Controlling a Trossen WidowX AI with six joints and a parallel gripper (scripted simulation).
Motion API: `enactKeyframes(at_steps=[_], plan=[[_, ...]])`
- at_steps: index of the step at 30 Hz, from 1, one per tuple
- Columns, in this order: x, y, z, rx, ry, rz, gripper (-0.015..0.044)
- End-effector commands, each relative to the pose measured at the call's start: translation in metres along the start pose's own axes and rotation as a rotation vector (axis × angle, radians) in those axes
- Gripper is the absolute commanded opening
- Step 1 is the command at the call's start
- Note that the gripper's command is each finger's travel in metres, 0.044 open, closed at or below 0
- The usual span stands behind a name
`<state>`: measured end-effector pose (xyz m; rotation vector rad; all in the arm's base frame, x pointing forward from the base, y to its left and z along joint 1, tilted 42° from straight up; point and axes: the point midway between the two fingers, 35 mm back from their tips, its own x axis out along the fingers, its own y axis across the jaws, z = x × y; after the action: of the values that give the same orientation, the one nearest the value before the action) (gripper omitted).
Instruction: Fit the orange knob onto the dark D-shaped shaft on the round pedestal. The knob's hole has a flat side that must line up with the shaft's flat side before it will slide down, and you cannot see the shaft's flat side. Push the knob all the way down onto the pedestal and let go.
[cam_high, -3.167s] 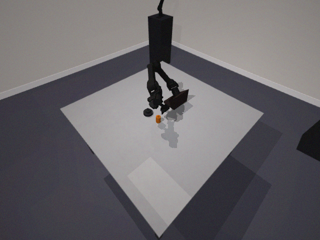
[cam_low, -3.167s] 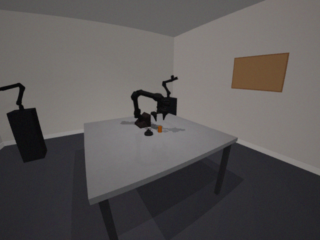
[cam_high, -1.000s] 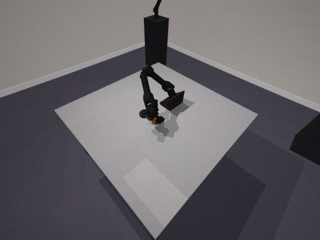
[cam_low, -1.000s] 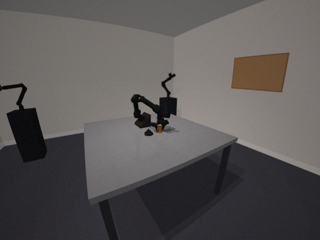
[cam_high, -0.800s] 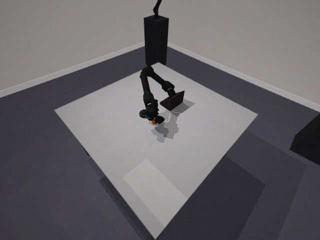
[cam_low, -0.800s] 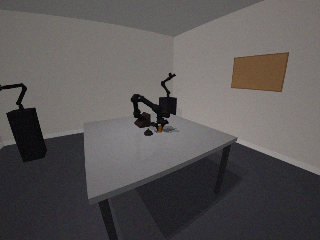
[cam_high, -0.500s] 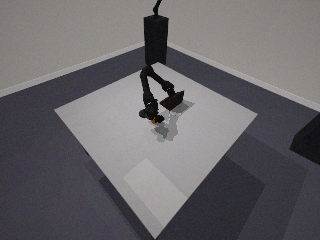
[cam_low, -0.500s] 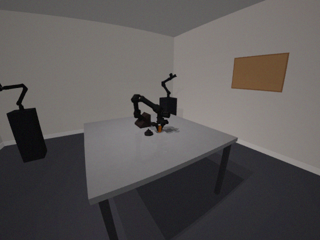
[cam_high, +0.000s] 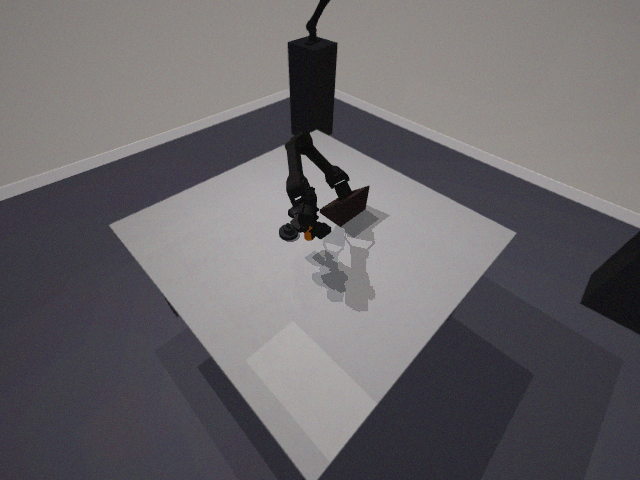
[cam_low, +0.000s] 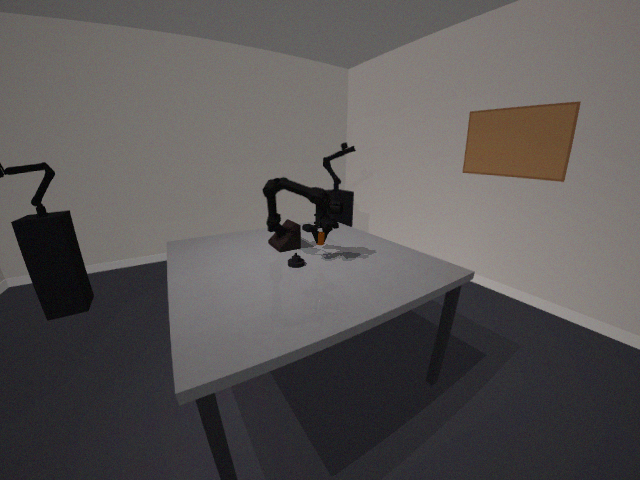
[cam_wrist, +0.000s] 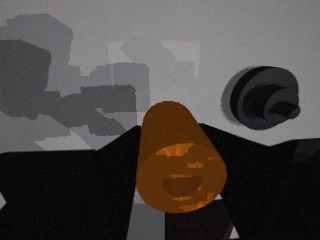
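The orange knob (cam_high: 308, 235) (cam_low: 320, 238) (cam_wrist: 172, 160) is between the fingers of my gripper (cam_high: 310, 230) (cam_low: 320, 233) (cam_wrist: 169, 130), which is shut on it. The knob is upright or nearly so and hangs above the table. In the wrist view its near end face shows a darker D-shaped mark, flat edge up in the picture. The dark round pedestal (cam_high: 287, 233) (cam_low: 296, 262) (cam_wrist: 250, 102) stands on the table beside the gripper, at the right in the wrist view. Its shaft (cam_low: 296, 254) (cam_wrist: 290, 109) is bare; its flat side cannot be made out.
The grey table (cam_high: 217, 268) (cam_low: 248, 310) carries the arm's dark brown wedge-shaped base (cam_high: 345, 209) (cam_low: 285, 238), behind the gripper. Shadows of the arm lie on the table. Dark pillars (cam_high: 312, 87) (cam_low: 51, 263) with other arms stand beyond the table.
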<state>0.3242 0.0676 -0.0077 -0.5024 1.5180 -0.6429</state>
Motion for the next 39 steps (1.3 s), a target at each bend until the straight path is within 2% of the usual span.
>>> enactKeyframes(at_steps=[1, 5, 10, 39], plan=[[-0.030, 0.000, 0.000, 0.014, -0.018, 0.015, 0.0000], [-0.051, -0.002, -0.004, 0.015, -0.017, 0.013, 0.0000], [-0.052, -0.003, -0.004, 0.015, -0.017, 0.013, 0.0000], [-0.018, -0.091, 0.004, 0.012, -0.020, 0.018, 0.0000]])
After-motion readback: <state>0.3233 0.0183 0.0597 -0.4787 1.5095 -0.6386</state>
